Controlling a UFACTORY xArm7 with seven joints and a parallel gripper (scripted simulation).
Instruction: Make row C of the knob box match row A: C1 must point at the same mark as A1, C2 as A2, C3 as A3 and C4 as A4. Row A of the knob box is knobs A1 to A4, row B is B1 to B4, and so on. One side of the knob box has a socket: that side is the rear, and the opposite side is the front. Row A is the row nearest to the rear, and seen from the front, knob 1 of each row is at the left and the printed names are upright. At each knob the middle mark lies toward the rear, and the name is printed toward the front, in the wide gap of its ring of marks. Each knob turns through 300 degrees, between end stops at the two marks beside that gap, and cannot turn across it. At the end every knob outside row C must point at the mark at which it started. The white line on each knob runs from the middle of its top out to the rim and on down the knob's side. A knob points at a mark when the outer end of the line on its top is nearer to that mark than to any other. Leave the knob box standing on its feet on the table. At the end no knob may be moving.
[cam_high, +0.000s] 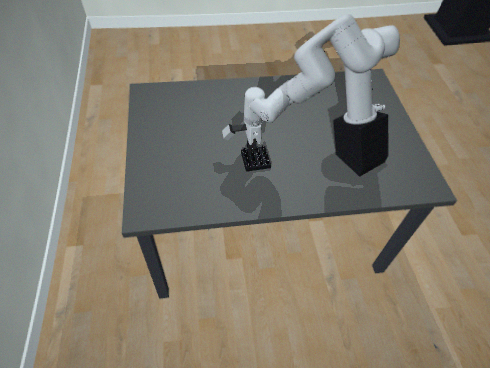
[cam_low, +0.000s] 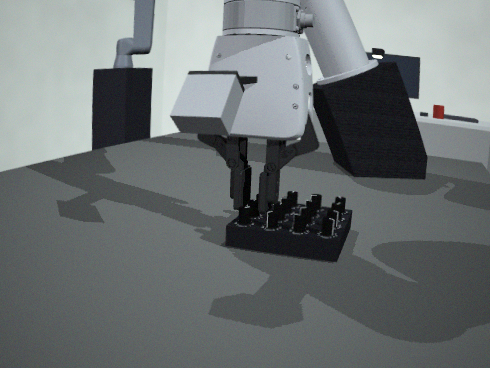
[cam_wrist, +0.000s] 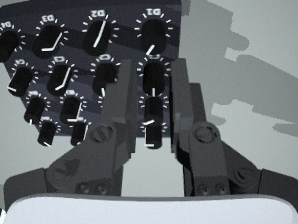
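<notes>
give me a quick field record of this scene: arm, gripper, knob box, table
arm: white xArm on a black pedestal, reaching over the knob box
gripper: gripper pointing down, fingers part-closed, straddling a knob in the box's edge column; whether they touch it cannot be told
knob box: black knob box standing flat, four rows of four knobs
table: dark grey table on a wood floor
</notes>
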